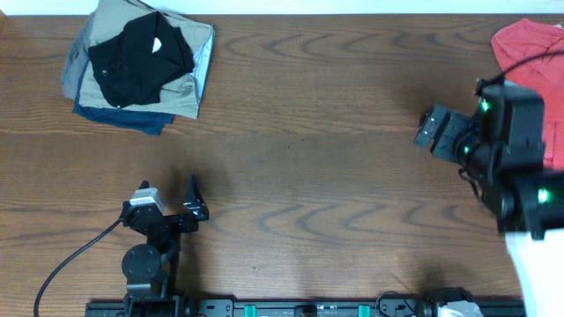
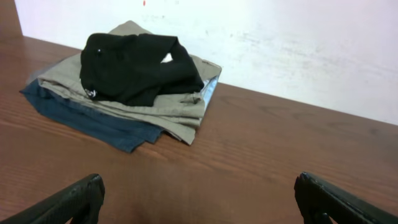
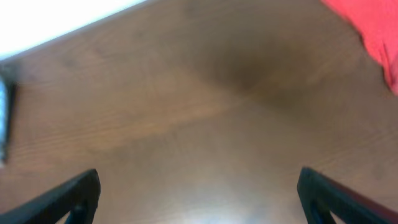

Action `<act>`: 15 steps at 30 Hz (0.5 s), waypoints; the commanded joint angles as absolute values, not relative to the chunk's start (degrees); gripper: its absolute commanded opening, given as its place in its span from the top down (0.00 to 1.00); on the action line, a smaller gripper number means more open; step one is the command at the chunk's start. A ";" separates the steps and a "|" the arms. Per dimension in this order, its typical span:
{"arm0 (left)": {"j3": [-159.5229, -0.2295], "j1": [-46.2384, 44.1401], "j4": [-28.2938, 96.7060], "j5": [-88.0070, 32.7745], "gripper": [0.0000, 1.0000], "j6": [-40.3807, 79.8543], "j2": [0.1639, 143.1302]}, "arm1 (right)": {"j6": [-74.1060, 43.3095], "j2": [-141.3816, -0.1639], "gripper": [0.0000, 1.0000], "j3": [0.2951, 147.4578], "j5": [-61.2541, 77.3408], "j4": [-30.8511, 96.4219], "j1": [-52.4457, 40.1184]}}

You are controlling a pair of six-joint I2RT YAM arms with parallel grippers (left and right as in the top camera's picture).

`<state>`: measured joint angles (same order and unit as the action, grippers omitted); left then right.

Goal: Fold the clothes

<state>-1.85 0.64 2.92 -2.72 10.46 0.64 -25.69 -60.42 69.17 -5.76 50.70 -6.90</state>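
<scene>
Wood-grain table point(image 1: 335, 132), white wall point(image 2: 280, 37) behind. Black T-shirt point(image 1: 137, 55) bunched, unfolded, atop khaki-and-blue stack point(image 1: 187, 88) at far left corner. Left gripper point(image 1: 195, 199), right gripper point(image 3: 199, 186) spread wide, empty, well apart from it. Folding apparently not yet begun.

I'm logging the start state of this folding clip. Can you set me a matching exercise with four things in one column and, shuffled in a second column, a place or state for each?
Things:
1. black T-shirt
2. blue garment
3. red garment
4. left gripper

Places or states:
a. bottom of the pile
b. open, nothing between its fingers
c. bunched on top of the pile
d. far right of the overhead view, apart from the pile

Pairs: 1-c, 2-a, 3-d, 4-b
</scene>
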 commanded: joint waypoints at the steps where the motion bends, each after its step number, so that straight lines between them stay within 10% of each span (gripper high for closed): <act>1: -0.23 0.89 3.88 -1.65 0.02 9.87 0.34 | -26.09 -52.80 0.01 56.25 -2.35 43.38 -7.25; 15: -0.23 0.89 3.88 -1.65 0.02 9.89 0.34 | -26.09 -10.37 0.01 7.38 3.11 8.12 -6.44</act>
<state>-1.80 0.69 2.79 -2.59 10.46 0.64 -25.74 -14.35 9.58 3.66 8.84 -6.87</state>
